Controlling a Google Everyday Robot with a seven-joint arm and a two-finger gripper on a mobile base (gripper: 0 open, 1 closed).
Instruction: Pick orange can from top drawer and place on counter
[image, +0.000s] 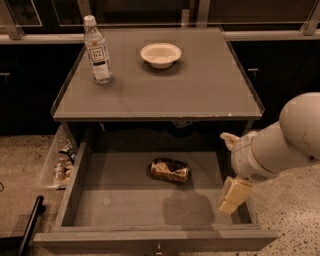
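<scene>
Orange can (170, 170) lies on its side on the open top drawer's (120, 202) floor, lower centre. At lower right the gripper (233, 196) hangs inside the drawer's right edge, apart from the can; it is open and empty.

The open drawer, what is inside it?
The top drawer holds the orange can, lying on its side mid-floor. The gripper hangs by the picture's right wall, hiding that corner; the counter covers the back.

Claw (234, 196) over top drawer (125, 202), right side
</scene>
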